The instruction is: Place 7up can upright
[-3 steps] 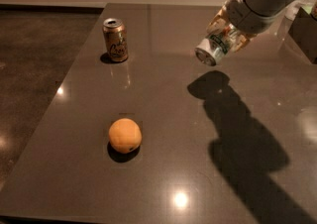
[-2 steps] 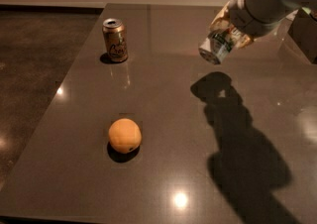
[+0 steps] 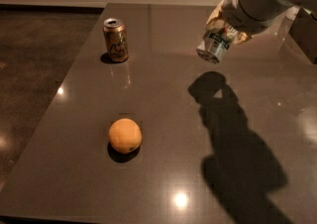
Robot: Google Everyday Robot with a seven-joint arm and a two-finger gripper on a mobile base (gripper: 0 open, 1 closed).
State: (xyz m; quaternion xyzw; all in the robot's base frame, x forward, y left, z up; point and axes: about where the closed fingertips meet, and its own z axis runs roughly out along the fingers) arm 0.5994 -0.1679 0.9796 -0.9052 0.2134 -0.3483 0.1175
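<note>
The 7up can is held in the air above the right part of the table, tilted, its silver end pointing down and to the left. My gripper comes in from the upper right and is shut on the can's upper part; its fingers are mostly hidden behind the can and the pale arm casing. The can hangs well above the table top; its shadow falls on the table below.
A gold-brown can stands upright at the back left of the dark table. An orange lies front of centre. A dark object sits at the right edge. The floor is to the left.
The arm has carried the can a little upward and to the right, and the can stands slightly more upright. The orange and the gold-brown can have not moved.
</note>
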